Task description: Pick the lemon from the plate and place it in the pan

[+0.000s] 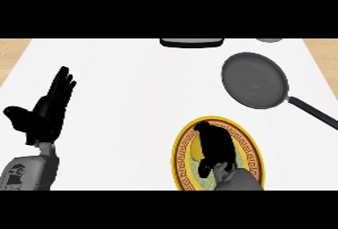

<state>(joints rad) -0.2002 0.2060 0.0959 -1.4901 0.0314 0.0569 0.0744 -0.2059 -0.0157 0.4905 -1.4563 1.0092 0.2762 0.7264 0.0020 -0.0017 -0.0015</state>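
The lemon is partly visible on the plate; it is mostly covered by the right hand (214, 145). The right hand is positioned over the middle of the plate (181, 154), fingers pointed away from the robot and bent downward. Whether these fingers are closed round anything cannot be told. The plate is yellow-rimmed with a patterned band and is located at the near right of the white counter (138, 89). The pan (254, 80) is located beyond the plate, well apart from it, with its handle directed to the right and toward the robot. The left hand (49, 109) is held at the left, fingers straight and raised, holding nothing.
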